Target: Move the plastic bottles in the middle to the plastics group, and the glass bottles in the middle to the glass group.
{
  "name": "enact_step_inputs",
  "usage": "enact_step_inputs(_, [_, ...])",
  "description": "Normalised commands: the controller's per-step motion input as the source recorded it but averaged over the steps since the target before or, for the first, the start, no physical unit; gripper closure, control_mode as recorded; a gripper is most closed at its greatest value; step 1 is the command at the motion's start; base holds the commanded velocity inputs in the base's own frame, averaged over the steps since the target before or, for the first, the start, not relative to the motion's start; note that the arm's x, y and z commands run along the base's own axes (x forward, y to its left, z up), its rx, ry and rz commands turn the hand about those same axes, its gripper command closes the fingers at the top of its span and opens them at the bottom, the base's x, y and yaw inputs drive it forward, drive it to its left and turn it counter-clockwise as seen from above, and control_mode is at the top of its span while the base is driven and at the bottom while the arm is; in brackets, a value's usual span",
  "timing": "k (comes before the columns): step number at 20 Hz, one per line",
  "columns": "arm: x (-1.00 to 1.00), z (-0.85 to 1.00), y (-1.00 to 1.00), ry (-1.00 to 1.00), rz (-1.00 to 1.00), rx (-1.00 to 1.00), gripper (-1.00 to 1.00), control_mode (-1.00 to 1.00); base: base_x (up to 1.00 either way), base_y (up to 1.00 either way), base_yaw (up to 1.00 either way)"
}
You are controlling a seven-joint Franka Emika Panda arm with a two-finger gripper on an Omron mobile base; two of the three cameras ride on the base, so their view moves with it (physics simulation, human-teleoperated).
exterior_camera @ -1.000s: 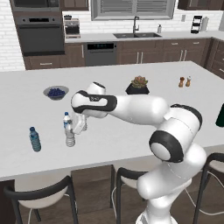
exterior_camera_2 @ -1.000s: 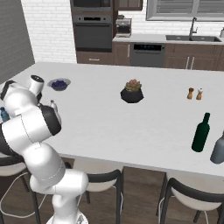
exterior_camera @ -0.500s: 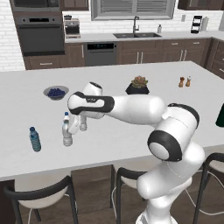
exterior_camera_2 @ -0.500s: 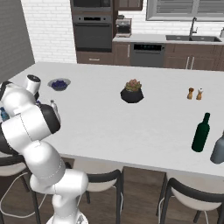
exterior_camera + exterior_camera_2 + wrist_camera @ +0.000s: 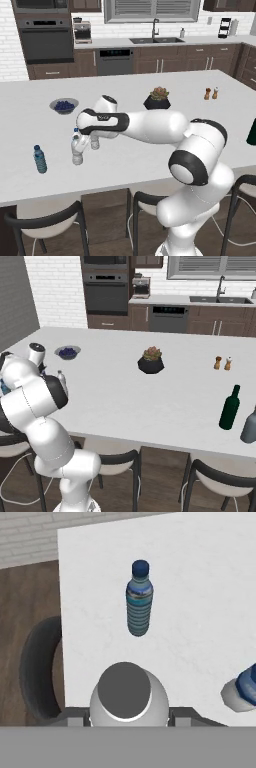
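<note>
My gripper [image 5: 93, 143] [image 5: 127, 717] is shut on a clear plastic bottle with a white cap [image 5: 124, 691] near the counter's left front. In the hand view I look straight down on that cap, which sits between the two fingers. Next to it stands the plastics group: a clear blue-labelled bottle [image 5: 76, 148] [image 5: 244, 691] just behind it and, to the left, a blue-tinted bottle with a blue cap [image 5: 39, 159] [image 5: 139, 600]. A dark green glass bottle [image 5: 230, 407] stands upright at the counter's right end beside a grey bottle [image 5: 249, 427].
A bowl of blueberries [image 5: 63, 105] sits behind the hand. A potted succulent [image 5: 158, 98] and two small shakers [image 5: 211, 93] stand mid-counter. The counter's front edge is close, with stools [image 5: 47, 225] below it.
The hand has sunk slightly with the clear bottle still in its grip. The other bottles have stayed where they were.
</note>
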Motion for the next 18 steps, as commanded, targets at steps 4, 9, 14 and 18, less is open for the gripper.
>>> enact_step_inputs(4, [0.09,-0.01,0.01,0.00,-0.09,0.00,1.00,-1.00,0.00,0.00,0.00])
enact_step_inputs(9, [0.08,-0.05,0.16,-0.02,-0.03,0.00,1.00,-1.00,0.00,0.00,0.00])
enact_step_inputs(14, [0.14,-0.02,0.22,-0.03,-0.01,0.00,1.00,-1.00,0.00,0.00,0.00])
enact_step_inputs(18, [0.24,0.00,0.18,-0.03,-0.01,0.00,1.00,-1.00,0.00,0.00,0.00])
